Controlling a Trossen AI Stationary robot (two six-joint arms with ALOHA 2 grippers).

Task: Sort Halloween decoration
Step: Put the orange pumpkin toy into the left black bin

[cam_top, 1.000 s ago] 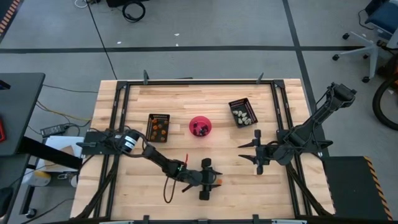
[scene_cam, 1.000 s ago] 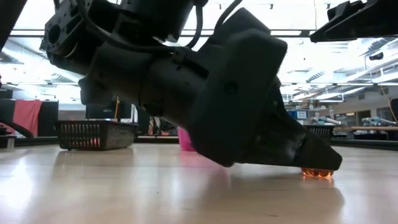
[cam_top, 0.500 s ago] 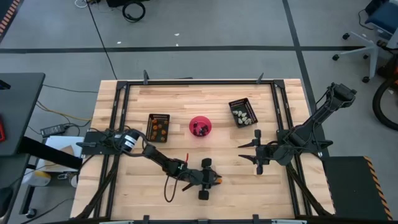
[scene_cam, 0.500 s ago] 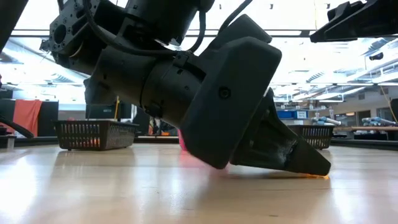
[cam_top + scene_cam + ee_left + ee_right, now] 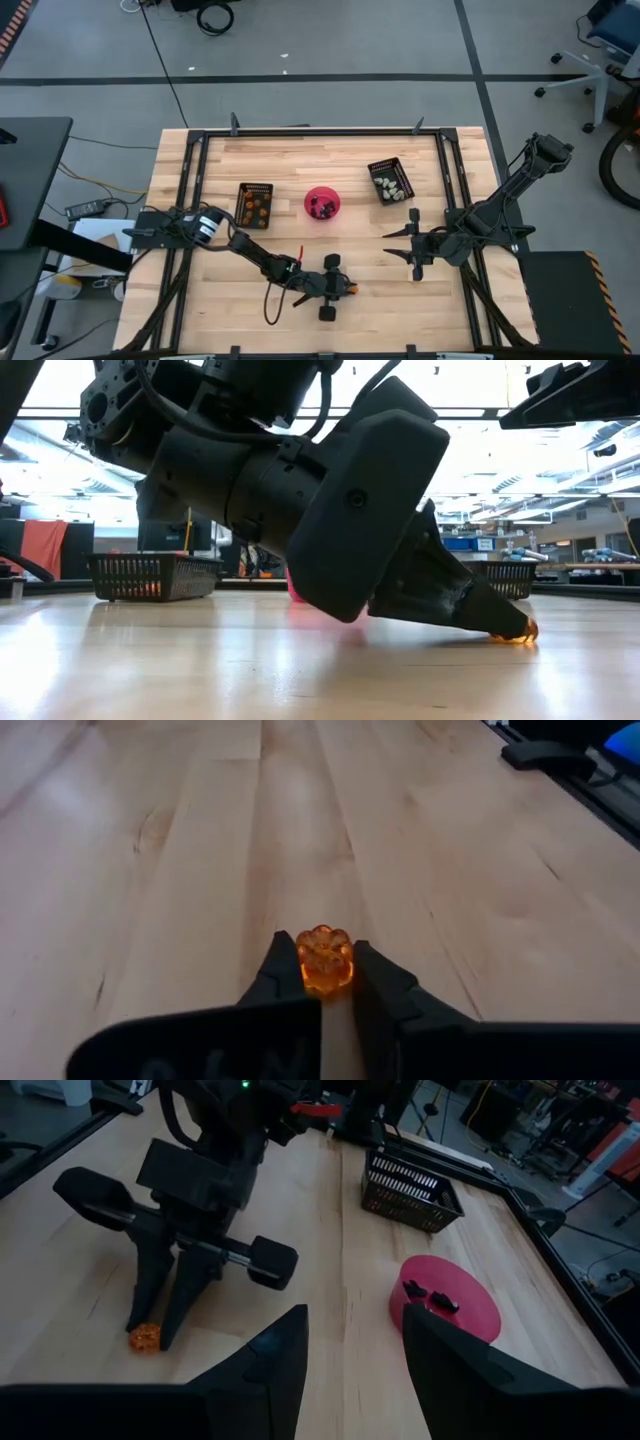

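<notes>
Left gripper (image 5: 349,288) is down at the table (image 5: 330,160) near its front edge, fingers pinched on one orange trinket (image 5: 324,961) (pumpkin-like, translucent). Left wrist view shows the piece squeezed between both fingertips (image 5: 281,968). In the low view the trinket (image 5: 522,631) sits at the tip of the tilted gripper (image 5: 505,625), at or just above the wood; can't tell if it's touching. Right wrist view shows the same pinch from across the table: orange trinket (image 5: 144,1337) at the left gripper's (image 5: 150,1330) finger ends.

Right gripper (image 5: 405,244) hovers over the right half of the table, fingers spread apart, gripping nothing. Its own fingers (image 5: 278,1355) frame the right wrist view with a clear gap between them.

Rest of the decoration:
- left black tray (image 5: 254,205) holds orange trinkets (image 5: 257,209)
- pink bowl (image 5: 322,203) in the middle holds black trinkets (image 5: 321,207) (also visible in the right wrist view (image 5: 432,1295))
- right black tray (image 5: 390,180) holds whitish-grey trinkets (image 5: 391,185)

Both trays and the bowl are well apart from the left gripper.
</notes>
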